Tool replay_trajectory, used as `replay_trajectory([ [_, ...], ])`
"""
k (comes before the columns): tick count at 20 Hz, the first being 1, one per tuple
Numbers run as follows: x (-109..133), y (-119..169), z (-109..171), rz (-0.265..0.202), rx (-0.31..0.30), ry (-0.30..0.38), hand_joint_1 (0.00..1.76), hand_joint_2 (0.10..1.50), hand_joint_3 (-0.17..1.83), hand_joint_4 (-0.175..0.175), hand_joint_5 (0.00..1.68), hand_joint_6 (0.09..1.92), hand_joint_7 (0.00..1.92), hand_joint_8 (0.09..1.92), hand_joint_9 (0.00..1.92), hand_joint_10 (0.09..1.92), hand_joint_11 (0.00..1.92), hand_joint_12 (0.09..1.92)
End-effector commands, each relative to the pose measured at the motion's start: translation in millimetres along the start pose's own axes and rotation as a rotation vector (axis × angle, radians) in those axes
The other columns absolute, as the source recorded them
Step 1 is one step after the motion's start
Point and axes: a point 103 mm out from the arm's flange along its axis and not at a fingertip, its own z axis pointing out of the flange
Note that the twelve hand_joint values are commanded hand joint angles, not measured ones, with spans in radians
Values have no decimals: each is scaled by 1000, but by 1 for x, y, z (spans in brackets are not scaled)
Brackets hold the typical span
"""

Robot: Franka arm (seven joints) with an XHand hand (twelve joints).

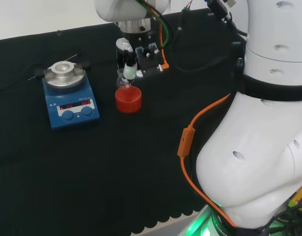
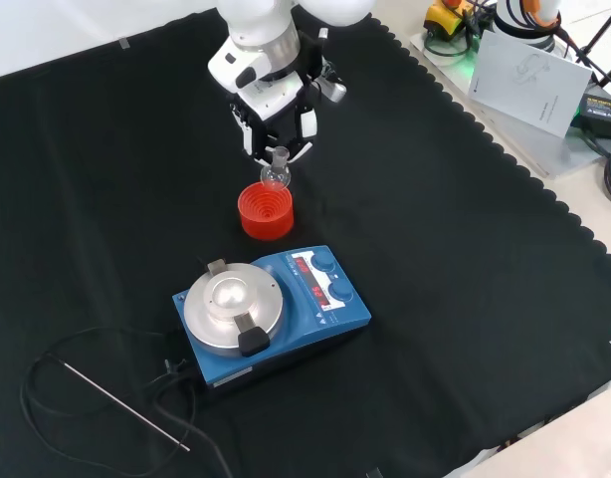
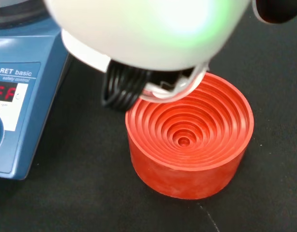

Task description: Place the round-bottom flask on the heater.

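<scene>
The hand [image 2: 276, 124] hangs over the black cloth [image 2: 465, 299] with its fingers [image 2: 254, 127] pointing down. They are curled in close together and they pinch the neck of a small clear flask [image 2: 277, 171]. In the front view the neck goes up between the fingers and the round belly sticks out below them.

The flask is up in the air, just over the red stand [image 2: 266, 210] (a ribbed red cup with rings inside). In the wrist view the stand [image 3: 189, 137] has nothing in it, and you can see all its rings down to the little hole in the middle. A bit of clear glass [image 3: 172, 87] shows at the edge of the blurred white hand [image 3: 148, 29], above the stand's rim. I cannot tell if the glass touches the rim.

The heater [image 2: 276, 309] is a blue box with a round silver plate on top and two knobs. Its plate is bare. In the front view it sits nearer than the stand, close by but not touching. In the head view the heater [image 1: 70, 96] is to the left of the stand [image 1: 128, 99], and the hand [image 1: 129, 61] holds the flask [image 1: 124, 81] over the stand's far edge.

A thin metal rod [image 2: 126, 405] on a black wire lies on the cloth near the heater.
</scene>
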Motion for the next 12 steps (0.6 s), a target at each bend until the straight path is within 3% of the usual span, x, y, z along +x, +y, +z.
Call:
replay_trajectory([
  [1,3,-2,0,-2,-6,4,1341,377,1096,-175,1275,764,1521,601,1706,357,1552,876],
  [12,12,-3,-14,-21,-13,-3,1342,373,1101,-175,1278,763,1523,600,1710,352,1558,869],
])
